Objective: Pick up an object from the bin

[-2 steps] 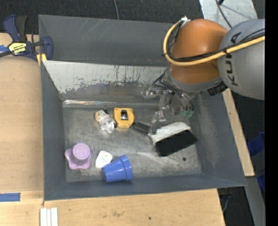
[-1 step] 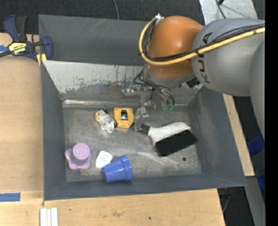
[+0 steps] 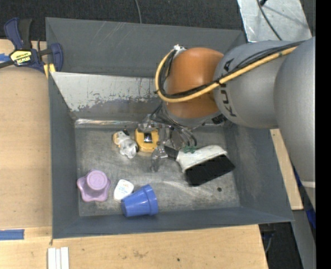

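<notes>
One yellow block (image 3: 147, 140) | just beside pincer (image 3: 159, 156) | mid bin (image 3: 210, 194)

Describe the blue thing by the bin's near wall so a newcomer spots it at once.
Look along the near wall of the grey bin, at the bottom of the view. Left of centre lie three things: a purple flower-shaped piece, a white piece, the blue cup. It is the only blue one, tipped on its side, rightmost of the three.

"KUKA" (partly hidden) on grey arm (image 3: 260, 94)
</notes>
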Available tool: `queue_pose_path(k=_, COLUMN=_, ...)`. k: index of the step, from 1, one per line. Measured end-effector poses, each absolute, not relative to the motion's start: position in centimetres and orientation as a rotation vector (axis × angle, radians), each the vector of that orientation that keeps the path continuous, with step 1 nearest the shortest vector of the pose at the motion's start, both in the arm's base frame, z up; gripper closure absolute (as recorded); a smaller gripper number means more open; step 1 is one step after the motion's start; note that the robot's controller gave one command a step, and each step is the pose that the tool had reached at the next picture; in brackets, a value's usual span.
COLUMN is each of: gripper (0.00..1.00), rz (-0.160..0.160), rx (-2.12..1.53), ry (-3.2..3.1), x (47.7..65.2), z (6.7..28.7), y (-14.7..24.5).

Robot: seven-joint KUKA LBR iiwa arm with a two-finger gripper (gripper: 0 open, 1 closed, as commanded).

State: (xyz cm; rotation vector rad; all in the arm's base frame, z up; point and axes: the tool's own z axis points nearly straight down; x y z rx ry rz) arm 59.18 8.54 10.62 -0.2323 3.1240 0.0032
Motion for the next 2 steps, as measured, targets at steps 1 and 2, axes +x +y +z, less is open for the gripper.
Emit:
queue_pose_path(k=1, gripper=0.0, rz=0.017, rx=-0.304, ry=3.096, x=59.87, z=8.24, y=7.68)
queue_pose_path(k=2, gripper=1.0, rz=0.011, rx=-0.292, ry=3.084, x=59.69, z=9.13, y=7.86)
